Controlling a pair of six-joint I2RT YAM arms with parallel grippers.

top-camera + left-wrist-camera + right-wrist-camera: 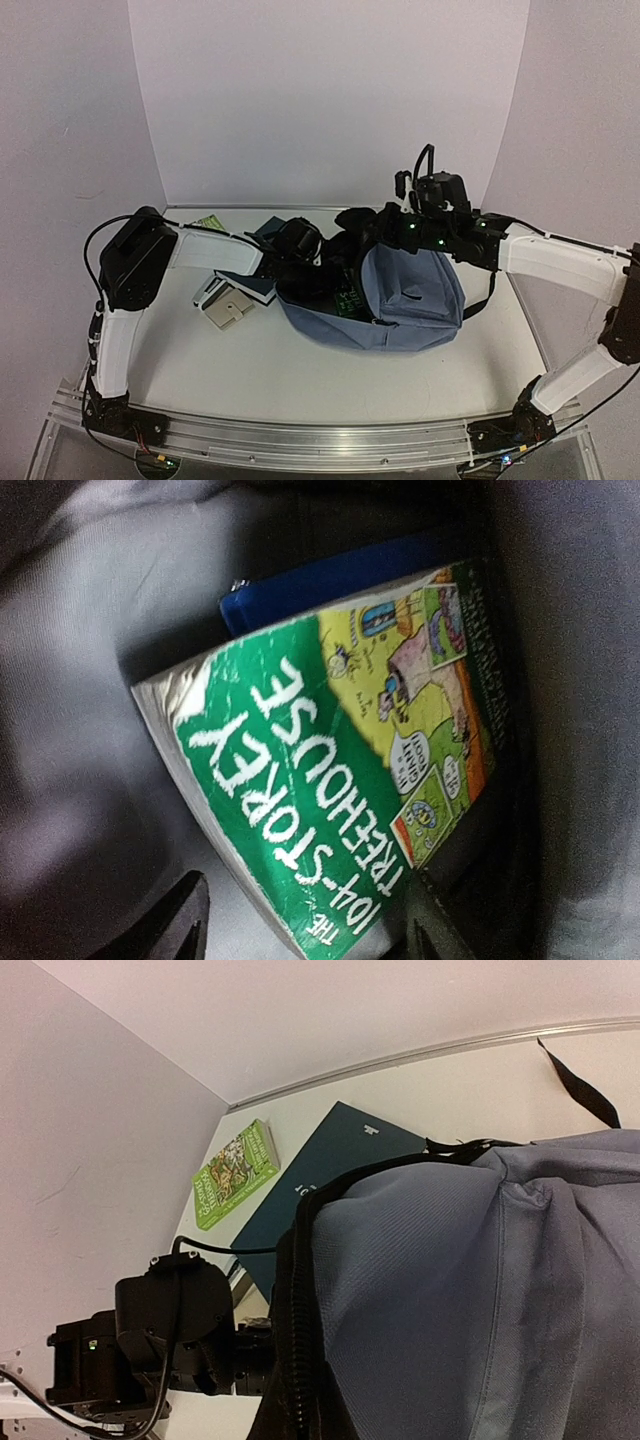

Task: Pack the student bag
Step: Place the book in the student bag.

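Note:
The student bag point(415, 295) lies on the table, grey-blue, its mouth facing left and held up. My left gripper point(300, 243) reaches into that mouth. In the left wrist view its jaws point(305, 905) stand open around the lower end of a green "104-Storey Treehouse" book point(320, 780). The book rests on the bag's grey lining point(80, 730), and the left finger point(185, 920) is clear of it. A blue item point(330, 580) lies behind the book. My right gripper point(385, 228) is shut on the bag's upper rim. Its fingers are hidden behind the fabric point(480, 1290) in the right wrist view.
Behind the bag, at the back left, lie a small green book point(235, 1173) and a dark teal book point(330, 1160). A beige pouch-like item point(228, 310) and a white-and-blue item point(250, 285) sit under my left arm. The bag's black strap point(580, 1090) trails toward the back wall.

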